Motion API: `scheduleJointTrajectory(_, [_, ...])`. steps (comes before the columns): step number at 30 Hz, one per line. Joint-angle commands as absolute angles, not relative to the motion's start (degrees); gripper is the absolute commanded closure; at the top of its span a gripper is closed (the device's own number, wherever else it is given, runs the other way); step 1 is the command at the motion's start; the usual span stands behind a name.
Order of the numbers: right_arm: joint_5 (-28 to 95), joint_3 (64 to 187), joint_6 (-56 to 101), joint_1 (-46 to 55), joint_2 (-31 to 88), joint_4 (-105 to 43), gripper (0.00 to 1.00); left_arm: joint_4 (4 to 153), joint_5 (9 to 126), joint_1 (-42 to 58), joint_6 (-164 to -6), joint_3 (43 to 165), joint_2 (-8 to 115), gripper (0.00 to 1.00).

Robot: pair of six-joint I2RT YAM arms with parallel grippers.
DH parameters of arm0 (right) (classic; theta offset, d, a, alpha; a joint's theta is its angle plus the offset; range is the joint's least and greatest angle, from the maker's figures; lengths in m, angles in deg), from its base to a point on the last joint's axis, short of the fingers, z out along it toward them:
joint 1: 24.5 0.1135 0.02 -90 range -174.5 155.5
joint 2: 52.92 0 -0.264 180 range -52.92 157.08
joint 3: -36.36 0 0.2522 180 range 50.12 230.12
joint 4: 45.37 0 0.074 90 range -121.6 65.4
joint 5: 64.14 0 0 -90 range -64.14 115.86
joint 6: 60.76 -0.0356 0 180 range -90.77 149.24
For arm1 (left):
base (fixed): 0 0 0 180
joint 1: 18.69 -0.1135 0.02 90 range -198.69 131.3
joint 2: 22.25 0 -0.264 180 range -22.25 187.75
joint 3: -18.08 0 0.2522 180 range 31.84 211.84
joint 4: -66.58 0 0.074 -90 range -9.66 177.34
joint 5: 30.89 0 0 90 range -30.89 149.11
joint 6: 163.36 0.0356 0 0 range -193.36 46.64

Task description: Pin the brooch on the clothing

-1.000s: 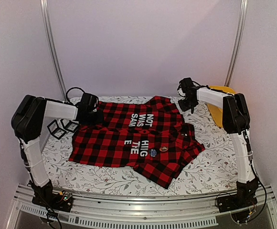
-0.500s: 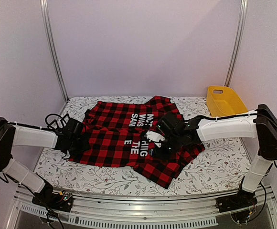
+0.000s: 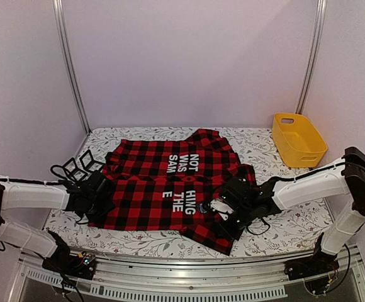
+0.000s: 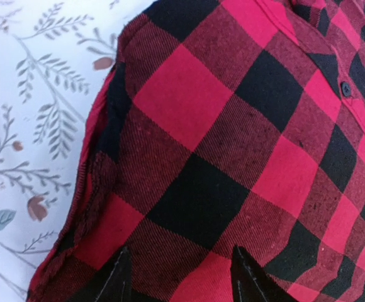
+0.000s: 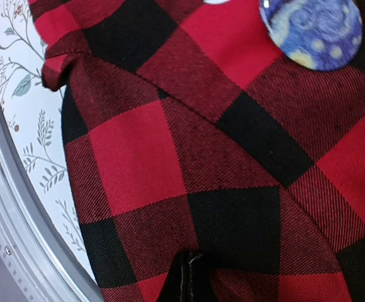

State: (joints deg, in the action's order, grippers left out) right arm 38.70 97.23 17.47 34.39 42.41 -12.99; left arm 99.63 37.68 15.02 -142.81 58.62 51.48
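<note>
The clothing [image 3: 163, 189], a red-and-black checked shirt with white letters, lies flat on the table. My left gripper [image 3: 99, 196] rests low at its left edge; in the left wrist view the gripper [image 4: 181, 280] is open, both tips on the clothing [image 4: 220, 138] with nothing between them. My right gripper [image 3: 225, 211] sits low on the shirt's lower right part. In the right wrist view the gripper [image 5: 189, 280] is shut, tips together against the cloth [image 5: 170, 163]. A round blue brooch [image 5: 311, 28] with a swirled yellow pattern lies on the fabric ahead of it, apart from the fingers.
A yellow bin [image 3: 299, 139] stands at the back right. Black wire-frame pieces [image 3: 82, 165] lie at the table's left side. The floral tablecloth [image 3: 283, 223] surrounds the shirt. A metal rail [image 5: 12, 233] runs along the near edge, close to the right gripper.
Both arms have come down from the back of the table onto the shirt. The right gripper has closed and slid toward the near edge. The shirt has shifted slightly.
</note>
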Motion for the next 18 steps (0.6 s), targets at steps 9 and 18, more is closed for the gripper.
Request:
scheduleJointTrajectory(9, [39.50, 96.77, 15.22, 34.04, 33.75, -1.78, 0.93, 116.87, 30.62, 18.64, -147.68, 58.52, 40.72, 0.46])
scheduleJointTrajectory(18, [34.31, 93.02, 15.09, 7.61, 14.36, -29.12, 0.01, 94.52, 5.58, 22.55, -120.65, 61.95, 32.14, 0.00])
